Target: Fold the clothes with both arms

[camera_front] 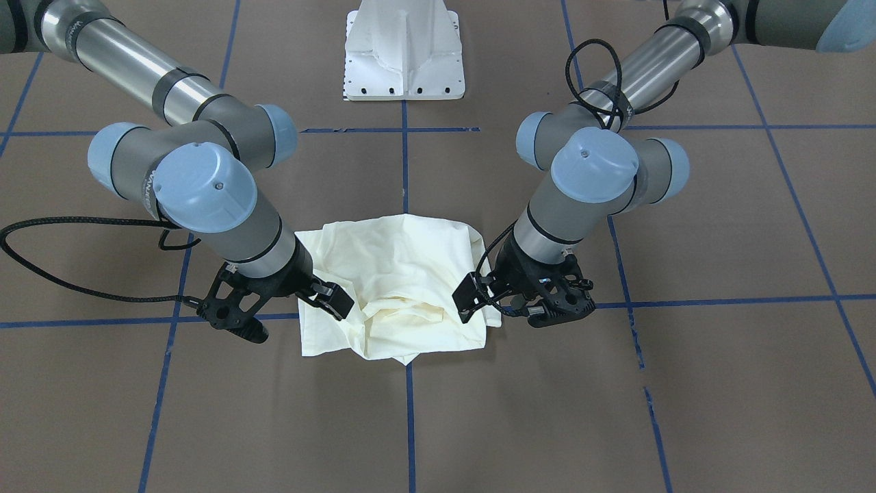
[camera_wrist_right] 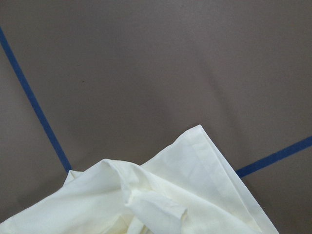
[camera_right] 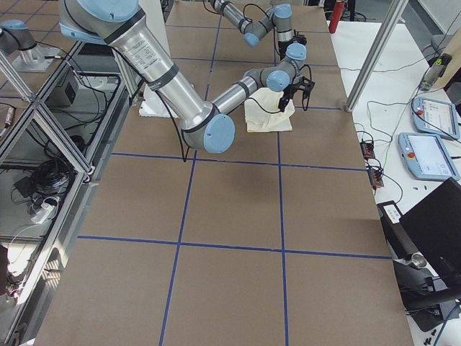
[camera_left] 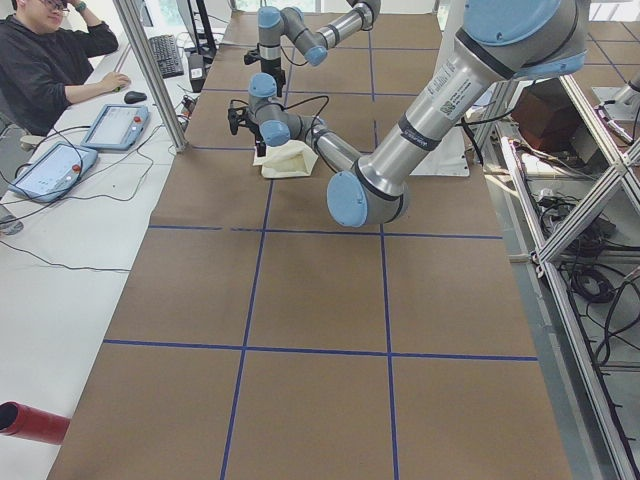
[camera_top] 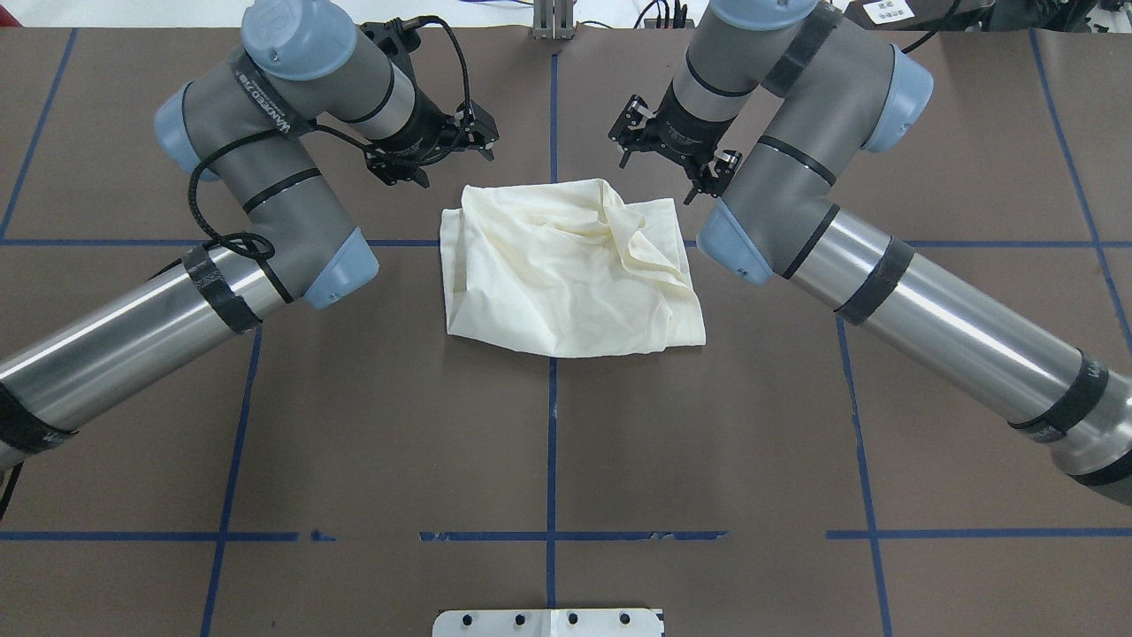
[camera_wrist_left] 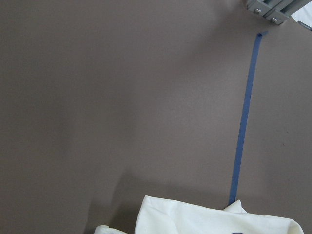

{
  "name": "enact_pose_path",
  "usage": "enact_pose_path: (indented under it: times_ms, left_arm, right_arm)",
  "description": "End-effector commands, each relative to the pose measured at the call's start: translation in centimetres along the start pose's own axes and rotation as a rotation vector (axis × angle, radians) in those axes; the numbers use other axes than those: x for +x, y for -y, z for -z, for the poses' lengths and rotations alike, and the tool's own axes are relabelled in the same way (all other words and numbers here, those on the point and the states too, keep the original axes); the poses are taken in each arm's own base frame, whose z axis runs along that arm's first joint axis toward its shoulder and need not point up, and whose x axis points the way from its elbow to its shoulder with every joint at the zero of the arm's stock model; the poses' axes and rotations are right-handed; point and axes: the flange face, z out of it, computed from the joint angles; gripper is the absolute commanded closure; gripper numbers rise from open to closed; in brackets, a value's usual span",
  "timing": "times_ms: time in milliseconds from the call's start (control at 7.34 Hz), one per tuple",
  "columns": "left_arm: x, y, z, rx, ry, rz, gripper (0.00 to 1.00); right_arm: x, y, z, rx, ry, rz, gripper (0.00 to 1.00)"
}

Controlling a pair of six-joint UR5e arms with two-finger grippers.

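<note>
The clothes are one cream shirt (camera_front: 404, 274) (camera_top: 566, 265), lying as a rumpled, roughly square bundle at the table's middle with only plain fabric showing. My left gripper (camera_front: 510, 308) (camera_top: 442, 155) hovers open just off the bundle's far corner on my left side. Opposite it, my right gripper (camera_front: 291, 315) (camera_top: 670, 150) stands open by the other far corner. Neither holds any cloth. The left wrist view catches only the shirt's edge (camera_wrist_left: 209, 219) on the brown table. A creased corner of the shirt (camera_wrist_right: 170, 195) fills the bottom of the right wrist view. No fingers show in either wrist view.
Blue tape lines (camera_top: 552, 442) grid the brown table cover. The white pedestal base (camera_front: 404, 55) (camera_top: 548, 622) sits at the robot's side. A seated person (camera_left: 40, 60) and tablets (camera_left: 120, 125) are beyond the table edge, and a red cylinder (camera_left: 30, 420) lies near the corner.
</note>
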Motion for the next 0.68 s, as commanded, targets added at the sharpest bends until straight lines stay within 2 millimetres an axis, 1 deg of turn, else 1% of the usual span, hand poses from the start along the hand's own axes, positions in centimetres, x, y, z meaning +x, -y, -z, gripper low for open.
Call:
enact_pose_path:
  times_ms: [0, 136, 409, 545]
  left_arm:
    - [-0.7, -1.4, 2.3, -0.048, -0.039, -0.023, 0.0]
    - [-1.5, -1.4, 3.0, -0.065, -0.047, -0.023, 0.0]
    - [-2.7, -2.1, 3.8, -0.067, -0.054, -0.03, 0.0]
    - [-2.9, -2.2, 3.9, -0.068, -0.054, -0.03, 0.0]
  right_arm:
    - [-1.5, -6.4, -5.4, 0.069, -0.08, 0.09, 0.0]
    - [-2.3, -7.2, -8.5, 0.128, -0.161, 0.2, 0.0]
    - [-2.1, -6.3, -10.3, 0.128, -0.22, 0.268, 0.0]
    - [-1.6, -4.9, -10.8, 0.139, -0.247, 0.305, 0.0]
